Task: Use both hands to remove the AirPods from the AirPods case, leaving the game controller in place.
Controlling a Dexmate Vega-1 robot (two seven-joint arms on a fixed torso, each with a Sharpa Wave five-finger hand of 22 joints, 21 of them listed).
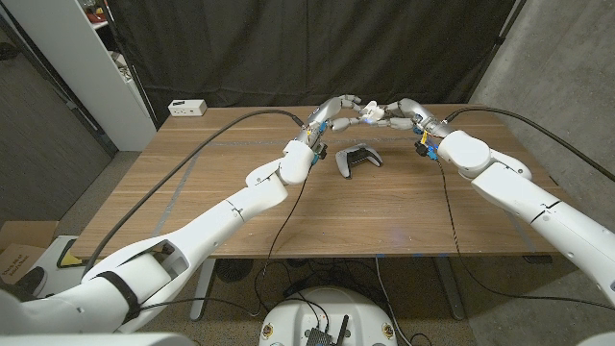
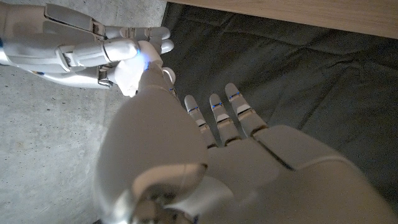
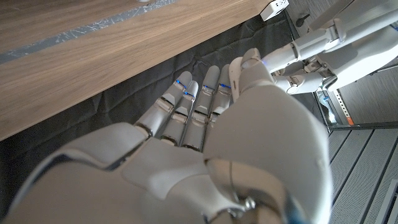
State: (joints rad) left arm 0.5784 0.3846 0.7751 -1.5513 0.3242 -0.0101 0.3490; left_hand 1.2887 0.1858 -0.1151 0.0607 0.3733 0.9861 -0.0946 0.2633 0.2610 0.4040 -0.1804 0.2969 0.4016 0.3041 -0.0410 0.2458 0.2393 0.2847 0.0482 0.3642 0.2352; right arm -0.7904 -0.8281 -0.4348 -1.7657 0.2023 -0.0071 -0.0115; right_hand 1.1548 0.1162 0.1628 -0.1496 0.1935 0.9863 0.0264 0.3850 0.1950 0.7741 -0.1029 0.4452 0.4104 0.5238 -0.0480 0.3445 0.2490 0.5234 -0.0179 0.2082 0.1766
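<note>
Both hands meet above the far middle of the table. My left hand point(image 1: 343, 103) and my right hand point(image 1: 392, 111) hold a small white AirPods case point(image 1: 369, 113) between their fingertips. In the left wrist view the case point(image 2: 129, 78) is pinched by my left hand point(image 2: 186, 155), and the right hand point(image 2: 81, 40) grips it from the other side. In the right wrist view my right hand point(image 3: 205, 137) reaches toward the left hand point(image 3: 311, 56). Whether the lid is open is hidden. The grey game controller point(image 1: 357, 160) lies on the table below the hands, untouched.
A white box point(image 1: 187, 108) sits at the table's point(image 1: 384, 221) far left corner. Black cables run along both arms. A white shelf point(image 1: 106, 67) stands at the back left, and a dark curtain hangs behind the table.
</note>
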